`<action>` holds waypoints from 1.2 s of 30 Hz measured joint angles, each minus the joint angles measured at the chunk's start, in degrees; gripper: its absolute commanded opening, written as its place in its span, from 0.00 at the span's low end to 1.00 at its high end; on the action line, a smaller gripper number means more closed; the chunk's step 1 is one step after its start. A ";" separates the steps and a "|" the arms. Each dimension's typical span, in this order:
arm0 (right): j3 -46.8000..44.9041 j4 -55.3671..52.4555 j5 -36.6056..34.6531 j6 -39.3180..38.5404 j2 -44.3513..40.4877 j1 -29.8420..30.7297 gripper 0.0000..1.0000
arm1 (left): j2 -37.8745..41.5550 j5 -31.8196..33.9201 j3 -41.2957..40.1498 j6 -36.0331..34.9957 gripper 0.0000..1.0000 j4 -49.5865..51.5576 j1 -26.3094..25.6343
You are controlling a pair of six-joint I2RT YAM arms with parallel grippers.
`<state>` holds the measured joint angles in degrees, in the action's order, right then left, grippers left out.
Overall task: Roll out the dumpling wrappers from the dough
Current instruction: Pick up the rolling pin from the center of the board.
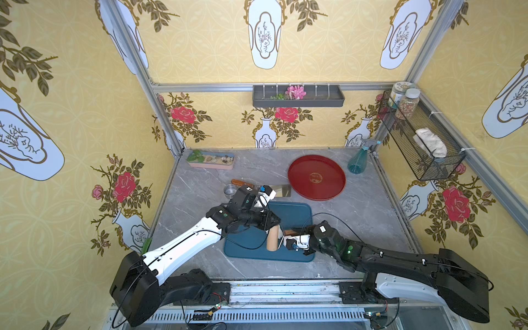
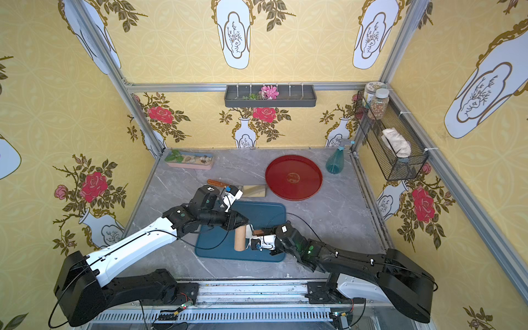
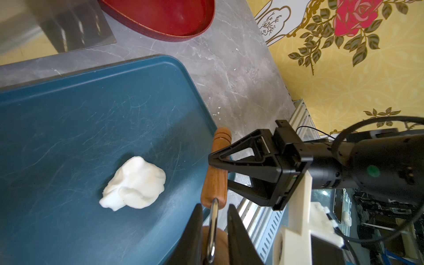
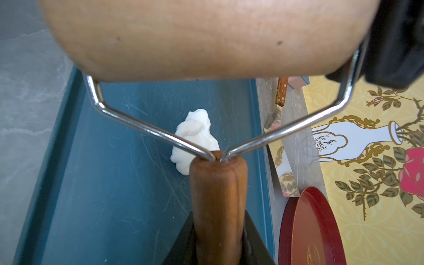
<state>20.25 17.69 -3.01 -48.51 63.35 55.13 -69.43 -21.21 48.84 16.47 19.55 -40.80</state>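
Dark wooden roller handle (image 4: 218, 183) clenched in right gripper (image 4: 218, 215); left gripper (image 3: 215, 206) parted astride steel wire yoke (image 3: 212, 229); white dough lump (image 3: 135, 183) hidden in top views

Roller drum (image 4: 206, 39): pale bare wood, matt, fine grain, a few dark specks. Roller handle (image 4: 218, 202): darker reddish wood, smooth, slight sheen. Wire yoke (image 4: 146, 128): bright polished metal. Blue tray (image 3: 68, 128): plastic, satin, covered in fine pale scratches. Dough lump (image 3: 135, 183): white, matt, creased and lumpy. Tabletop (image 3: 229, 75): grey marble-look, smooth. Round red tray (image 3: 160, 18): glossy. Cleaver blade (image 4: 284, 174): mirror-bright metal.
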 measured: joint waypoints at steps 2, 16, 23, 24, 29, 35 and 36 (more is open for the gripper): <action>0.59 -1.11 0.46 -0.13 -0.02 0.00 0.00 | -0.20 0.59 0.20 -0.17 0.22 0.26 -0.15; 1.77 -4.46 1.22 -1.51 -0.74 -0.31 0.00 | -1.49 -0.24 0.98 -1.44 0.03 0.94 -1.11; 2.14 -5.81 1.53 -1.88 -1.44 -0.92 0.03 | -1.90 -0.66 1.22 -1.49 0.00 0.26 -1.11; 2.16 -5.84 1.55 -1.90 -1.60 -1.01 0.10 | -1.90 -0.63 1.29 -1.49 0.00 0.22 -1.11; 2.08 -4.35 1.01 -0.83 -2.67 -1.22 0.67 | -0.79 1.36 1.03 -1.03 0.00 0.33 -1.25; 1.95 2.21 -0.37 1.36 -3.21 -1.29 0.82 | 1.97 4.15 -0.63 -0.74 0.00 0.98 -1.22; 1.77 2.91 -0.42 1.97 -3.41 -1.38 0.85 | 2.47 4.63 -0.72 -0.57 0.00 0.72 -1.22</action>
<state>22.02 20.60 -3.42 -46.54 59.94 53.76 -66.96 -16.58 48.12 15.90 20.27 -42.02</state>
